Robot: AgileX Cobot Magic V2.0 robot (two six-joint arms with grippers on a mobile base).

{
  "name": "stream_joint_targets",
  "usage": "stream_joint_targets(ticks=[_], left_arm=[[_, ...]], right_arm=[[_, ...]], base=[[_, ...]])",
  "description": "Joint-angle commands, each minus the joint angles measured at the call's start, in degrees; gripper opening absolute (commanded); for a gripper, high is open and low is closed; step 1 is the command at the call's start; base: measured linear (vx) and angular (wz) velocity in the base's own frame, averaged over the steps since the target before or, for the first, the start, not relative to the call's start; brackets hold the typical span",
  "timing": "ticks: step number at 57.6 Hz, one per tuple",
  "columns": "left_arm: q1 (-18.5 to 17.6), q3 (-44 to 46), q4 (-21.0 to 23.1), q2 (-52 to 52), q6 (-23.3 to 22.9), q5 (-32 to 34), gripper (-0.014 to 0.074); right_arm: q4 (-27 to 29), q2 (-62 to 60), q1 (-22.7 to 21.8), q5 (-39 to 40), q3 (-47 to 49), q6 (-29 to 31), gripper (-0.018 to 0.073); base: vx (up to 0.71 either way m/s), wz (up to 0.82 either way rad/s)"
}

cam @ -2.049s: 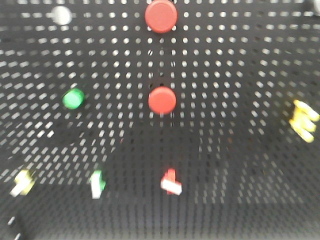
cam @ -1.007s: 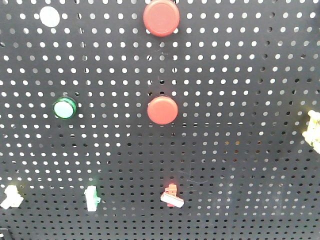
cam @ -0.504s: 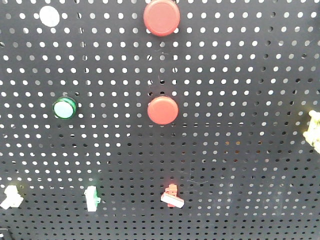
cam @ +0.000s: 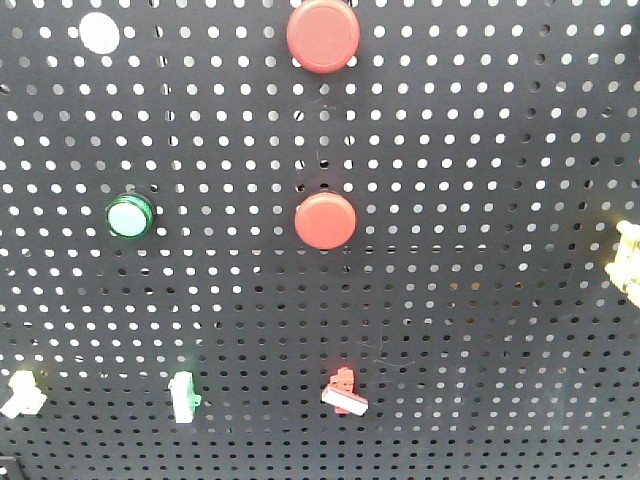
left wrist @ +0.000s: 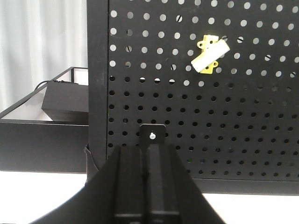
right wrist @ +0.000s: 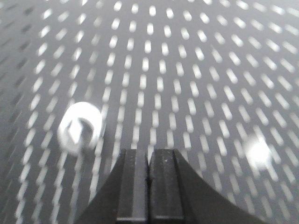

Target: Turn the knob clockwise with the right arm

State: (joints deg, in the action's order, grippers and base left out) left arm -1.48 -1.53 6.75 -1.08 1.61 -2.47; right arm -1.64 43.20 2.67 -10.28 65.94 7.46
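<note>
My right pincer [right wrist: 148, 156] has its jaws pressed flat together with nothing between them, and it sits low in front of the black pegboard [right wrist: 201, 65]. The right wrist view is smeared, so I read it with care. What I take for the knob [right wrist: 79, 127] is the white ring-shaped piece up and to the left of the shut tips. It is near them but clearly apart. A second white blob [right wrist: 258, 151] sits off to the right, too blurred to name. I can't match either with any confidence to the white disc [cam: 100, 33] at the top left of the front view.

On handling, my guess is that weight won't matter, since the knob is fixed to the board. Only the stiffness of its shaft will count (and I can't judge that from here). It looks small, hard and smooth-rimmed, so probably slippery under the pads. I'd part the jaws first, then take it straight across its width, one pad on each side of the rim, with the wrist lined up on the knob's own axis. An off-centre hold would likely skid off during the clockwise turn, or lever against the panel instead of rotating anything.

My left pincer [left wrist: 148, 154] also looks shut and empty. It faces the board's lower edge below a yellow toggle [left wrist: 209, 55], well out of this job.
</note>
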Motion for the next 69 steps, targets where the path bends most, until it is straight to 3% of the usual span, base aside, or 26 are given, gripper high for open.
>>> stream_joint_targets(ticks=[1,11,19,26,33,56,69], left_arm=[[0.1,-0.7,0.4,0.0,-0.6,4.7,-0.0006],[0.1,-0.7,0.4,0.0,-0.6,4.7,-0.0006],[0.1,-0.7,0.4,0.0,-0.6,4.7,-0.0006],[0.1,-0.7,0.4,0.0,-0.6,4.7,-0.0006],[0.1,-0.7,0.4,0.0,-0.6,4.7,-0.0006],[0.1,-0.7,0.4,0.0,-0.6,4.7,-0.0006],[0.1,-0.7,0.4,0.0,-0.6,4.7,-0.0006]], right_arm=[[-0.6,2.6,0.0,3.1,4.4,2.1,-0.0009],[0.4,5.7,0.1,-2.3,8.5,11.9,-0.0008],[6.5,7.6,0.1,-6.6,11.5,21.5,-0.0008],[16.1,9.4,2.1,-7.9,13.0,34.2,-0.0008],[20.1,11.6,6.7,-8.6,14.4,48.0,-0.0008],[20.9,12.2,7.3,-8.5,16.2,47.6,0.0001],[17.5,11.7,7.3,-12.1,16.2,47.4,0.0053]], base=[[0.0,0.0],[0.0,0.0],[0.0,0.0],[0.0,0.0],[0.0,0.0],[0.0,0.0],[0.0,0.0]])
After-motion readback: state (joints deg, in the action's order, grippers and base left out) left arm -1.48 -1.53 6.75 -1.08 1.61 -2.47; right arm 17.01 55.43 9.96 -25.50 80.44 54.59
